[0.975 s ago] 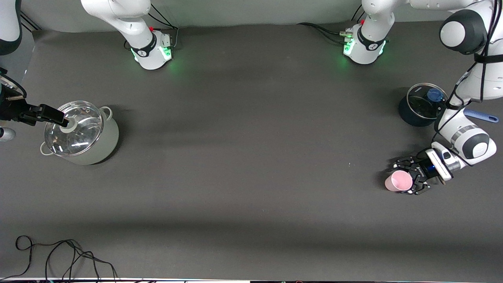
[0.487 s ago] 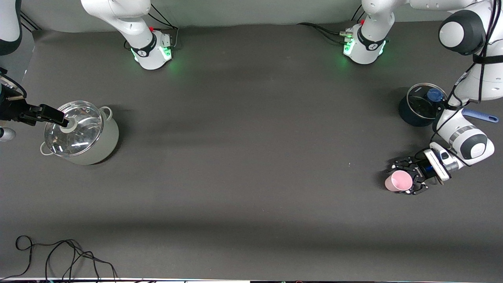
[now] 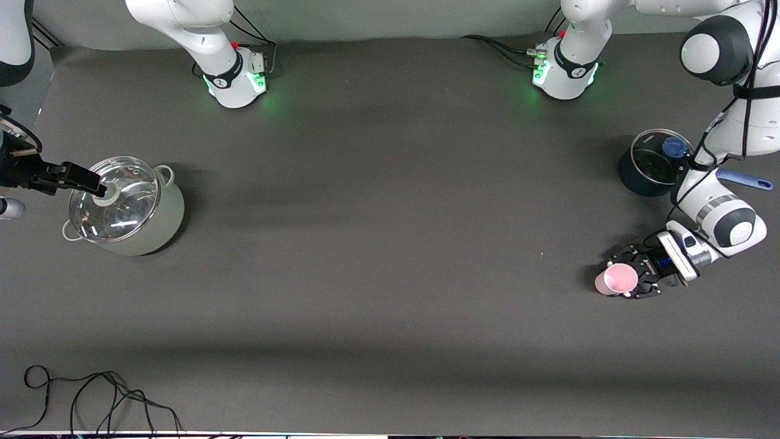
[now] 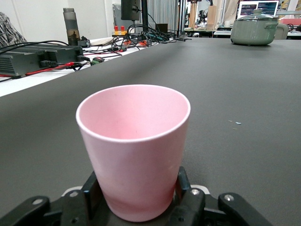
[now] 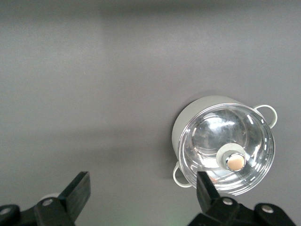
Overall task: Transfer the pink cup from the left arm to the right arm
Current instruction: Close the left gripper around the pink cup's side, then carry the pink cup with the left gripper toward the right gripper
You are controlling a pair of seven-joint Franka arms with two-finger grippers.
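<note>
**Pink cup clamped at left arm's end**

Pink cup [image 3: 616, 280] is held upright on the dark grey surface [image 3: 390, 256] by the left tool [image 3: 634, 279]. Right tool [image 3: 85, 180] is seen spread apart over the lidded grey pot [image 3: 125, 207]. Cluttered benches are visible around.

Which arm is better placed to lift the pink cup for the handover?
Left. The left gripper is shut on the pink cup at its end of the table. The right gripper hangs open above the grey-green pot, nowhere near the cup.
</note>
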